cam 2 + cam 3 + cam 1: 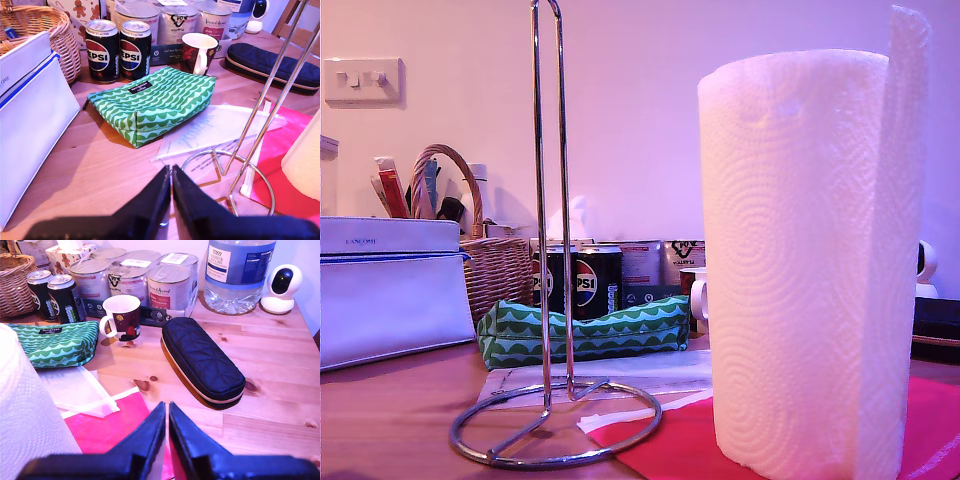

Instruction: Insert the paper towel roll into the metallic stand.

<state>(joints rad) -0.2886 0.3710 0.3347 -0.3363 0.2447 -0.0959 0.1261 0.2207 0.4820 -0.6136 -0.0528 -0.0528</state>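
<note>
Paper towel roll [805,270] upright beside metallic stand [552,250].

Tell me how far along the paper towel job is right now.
Nothing looks done yet. The paper towel roll stands upright on the table beside the metal stand, whose upright rod is bare. Nothing is in hand: my first pincer and my second pincer are both shut and empty. Still left: grasp the roll, lift it and lower it over the rod.

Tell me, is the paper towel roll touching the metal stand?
Apart. The exterior view shows red mat between the paper towel roll and the metallic stand.
</note>
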